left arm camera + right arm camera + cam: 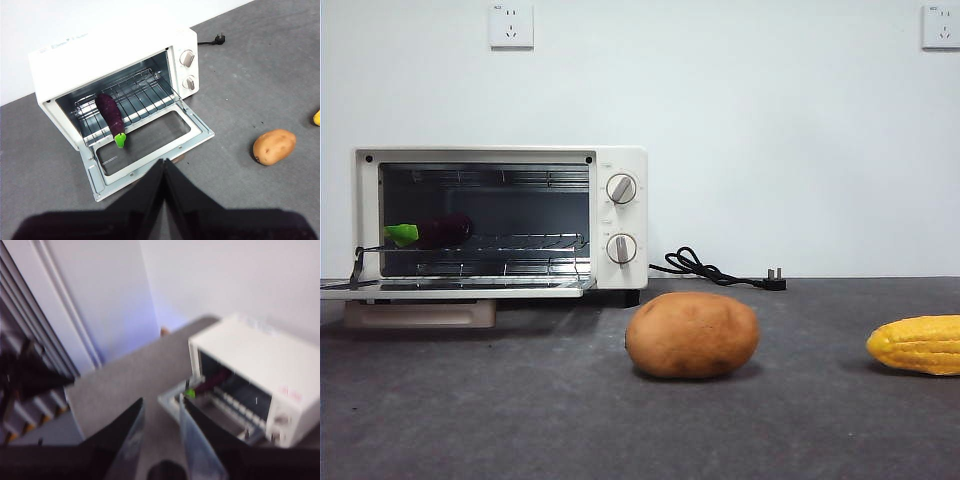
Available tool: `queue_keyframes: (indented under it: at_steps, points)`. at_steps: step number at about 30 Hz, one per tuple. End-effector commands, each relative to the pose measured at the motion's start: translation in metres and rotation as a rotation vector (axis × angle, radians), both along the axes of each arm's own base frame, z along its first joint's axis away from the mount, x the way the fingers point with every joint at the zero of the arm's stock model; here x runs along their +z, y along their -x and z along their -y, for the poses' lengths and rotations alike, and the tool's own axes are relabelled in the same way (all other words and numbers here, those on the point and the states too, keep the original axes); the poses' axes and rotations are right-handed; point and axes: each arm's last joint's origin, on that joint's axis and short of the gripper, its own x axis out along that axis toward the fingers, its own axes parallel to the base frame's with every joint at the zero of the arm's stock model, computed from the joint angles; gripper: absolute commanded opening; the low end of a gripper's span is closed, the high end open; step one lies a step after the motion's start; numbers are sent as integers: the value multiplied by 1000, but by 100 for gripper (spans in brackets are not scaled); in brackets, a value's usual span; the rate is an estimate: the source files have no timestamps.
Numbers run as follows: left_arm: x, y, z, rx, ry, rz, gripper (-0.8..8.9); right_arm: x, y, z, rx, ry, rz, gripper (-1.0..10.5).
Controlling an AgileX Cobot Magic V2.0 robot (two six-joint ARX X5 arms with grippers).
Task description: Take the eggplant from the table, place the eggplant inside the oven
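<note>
Front view only: the wall sockets [511, 26] and the corn cob [918, 345] in full; no arm shows here.
Left wrist view only: the oven's [107, 47] open door [150, 145] seen from above, folded flat toward the camera, and the potato [274, 147] lying well apart from the oven on the tabletop [250, 85].
Right wrist view only: a blurred look at the oven [255, 360] from its right side, with a pale wall and panelling beyond the tabletop's edge.
Left hand [164, 170]: raised above the tabletop in front of the oven door, jaws pressed together, holding nothing.
Right hand [161, 415]: raised off to the oven's side, jaws a little apart with bare tabletop showing between them, holding nothing.
Eggplant [111, 116]: lies on the wire rack [135, 95] inside the oven, at the left of the cavity, dark purple body pointing inward, bright green cap toward the open door.
Eggplant, front view [435, 231]: cap at the left, body to its right on the rack.
Eggplant, right wrist view [200, 388]: only a purple smear with a green spot.
</note>
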Motion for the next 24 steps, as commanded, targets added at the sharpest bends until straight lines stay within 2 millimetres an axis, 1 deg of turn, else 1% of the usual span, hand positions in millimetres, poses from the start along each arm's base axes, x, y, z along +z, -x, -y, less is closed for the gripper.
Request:
queue_keyframes:
  at_steps: [1, 5, 12, 15, 19, 24]
  points:
    - [1, 0, 0, 2, 12, 10, -6, -10, 10, 8, 12, 58, -22, 123]
    - [1, 0, 0, 2, 14, 13, -5, -19, 20, 15, 7, 87, -56, 123]
    - [1, 0, 0, 8, 25, 7, -5, -44, 26, 20, -10, 157, -135, 117]
    - [1, 0, 0, 9, 26, 6, -5, -56, 30, 23, -12, 187, -167, -22]
    - [1, 0, 0, 10, 26, 7, -6, -71, 35, 27, -9, 219, -203, -12]
    - [1, -6, 4, 10, 22, -1, -6, -87, 40, 31, -7, 248, -243, -12]
